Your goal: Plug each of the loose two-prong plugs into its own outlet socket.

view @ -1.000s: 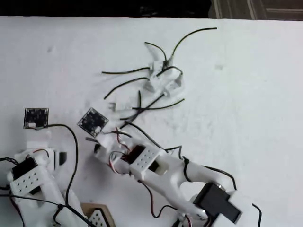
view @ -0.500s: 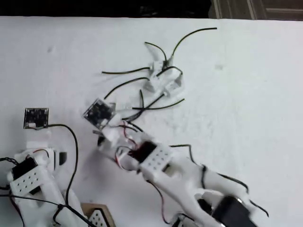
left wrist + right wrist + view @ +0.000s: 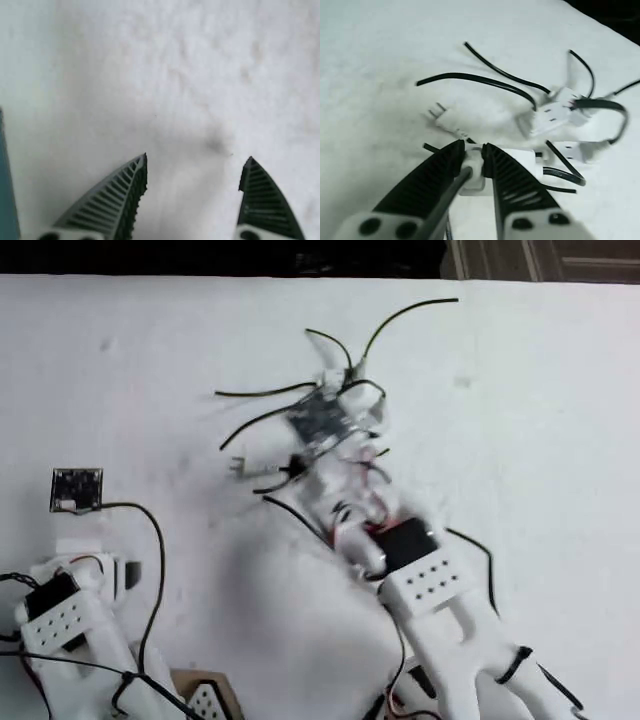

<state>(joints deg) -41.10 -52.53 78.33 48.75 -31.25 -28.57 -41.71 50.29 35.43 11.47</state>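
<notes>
Because each plug needs its own socket, I keep my right gripper (image 3: 474, 146) pinched on a white plug (image 3: 475, 170), cord trailing, just near of the outlet sockets (image 3: 551, 113) at the table's (image 3: 520, 440) far centre. Another loose plug (image 3: 447, 118) lies to their left. My left gripper (image 3: 195, 160) hangs wide open at near left, clear of the work.

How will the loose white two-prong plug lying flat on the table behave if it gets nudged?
Likely light and low: the loose plug lies flat on the table, so it should slide or spin, not tip. The black cords nearby hold springy curves, so its lead may drag. Its bare prongs look thin, possibly bendable.
</notes>
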